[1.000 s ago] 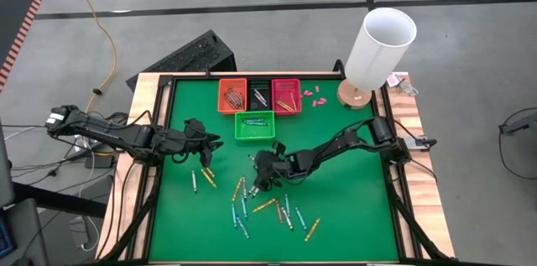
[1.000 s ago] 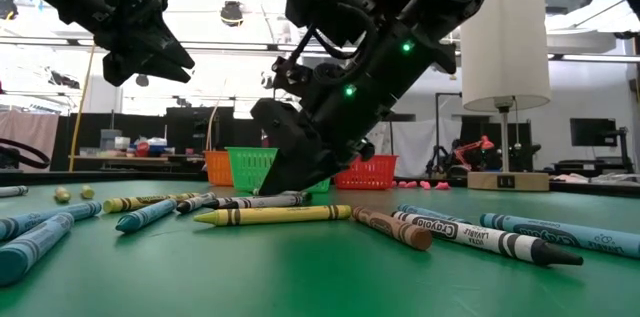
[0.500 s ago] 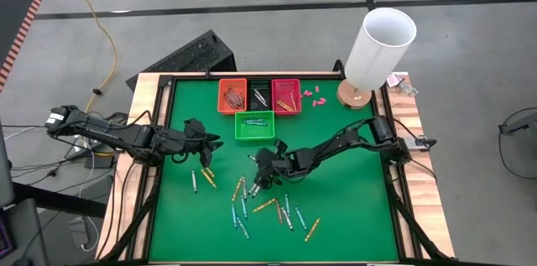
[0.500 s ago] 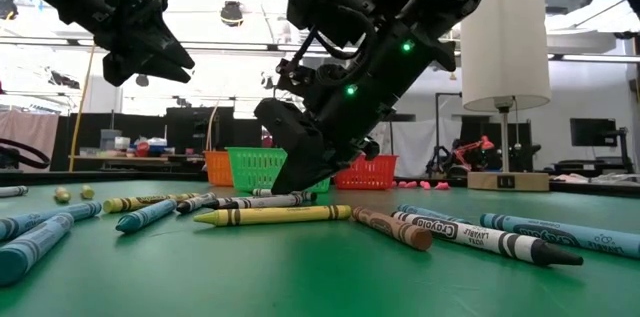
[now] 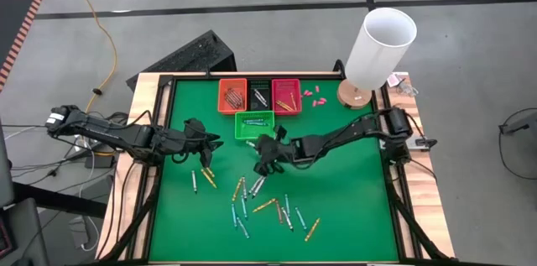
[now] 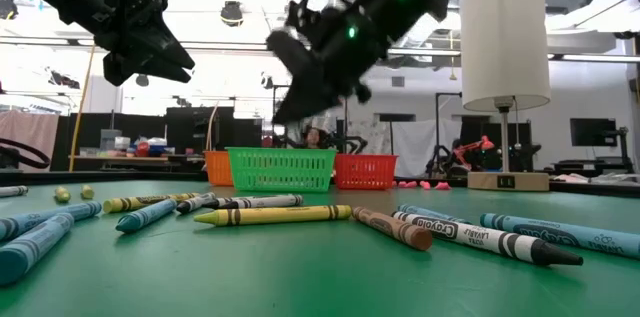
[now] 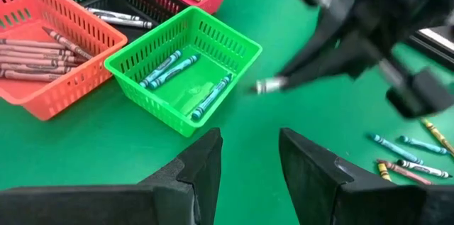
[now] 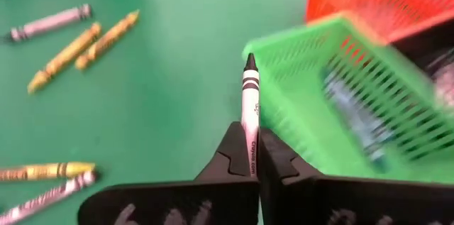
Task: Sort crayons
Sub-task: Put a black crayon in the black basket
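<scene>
Crayon (image 8: 250, 104), grey-white, now lifted off desk (image 5: 352, 190) in shut right jaws, green bin (image 8: 340, 90) just ahead; left jaws part-open, empty.

- Even overhead light on my green table (image 5: 352, 207); shadows faint.
- My right gripper (image 6: 300, 82) smears with motion blur.
- Ceiling lights glare far behind.
- Green basket (image 8: 355, 90) blurs past my fingers.

Three baskets (image 5: 259, 95) sit in a row along the table's (image 5: 352, 190) far edge, with a fourth basket (image 5: 254, 126) just in front of them. Loose crayons (image 5: 252, 199) are scattered nearer the front, and a lamp (image 5: 379, 46) stands at the far right corner.
</scene>
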